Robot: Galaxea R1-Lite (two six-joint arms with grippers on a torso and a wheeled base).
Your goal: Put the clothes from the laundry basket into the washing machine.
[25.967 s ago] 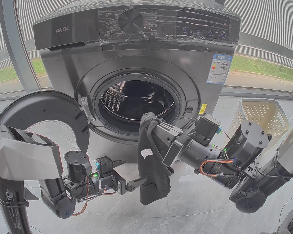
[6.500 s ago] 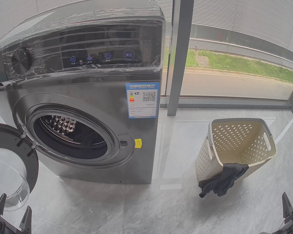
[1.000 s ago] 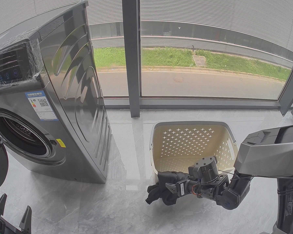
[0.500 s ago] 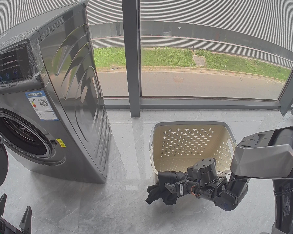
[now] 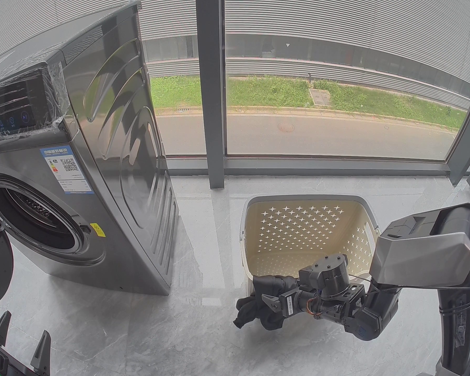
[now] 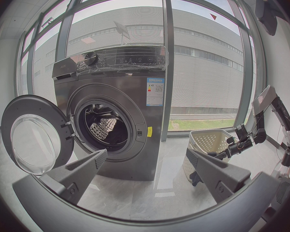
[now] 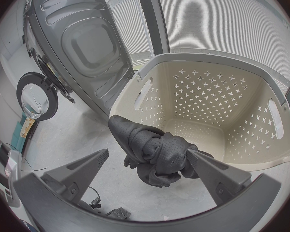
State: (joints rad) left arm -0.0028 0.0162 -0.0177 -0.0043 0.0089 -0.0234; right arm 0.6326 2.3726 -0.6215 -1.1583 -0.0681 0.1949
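Black garment (image 5: 251, 309) is hanging over the near rim of the laundry basket (image 5: 308, 198), so I'm holding my right end effector (image 7: 146, 152) spread wide around it, not yet clenching.

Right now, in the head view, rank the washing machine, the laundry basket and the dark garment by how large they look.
1. washing machine, largest though cut off at the picture's edge.
2. laundry basket.
3. dark garment, draped over the basket's near rim, clearly smallest.
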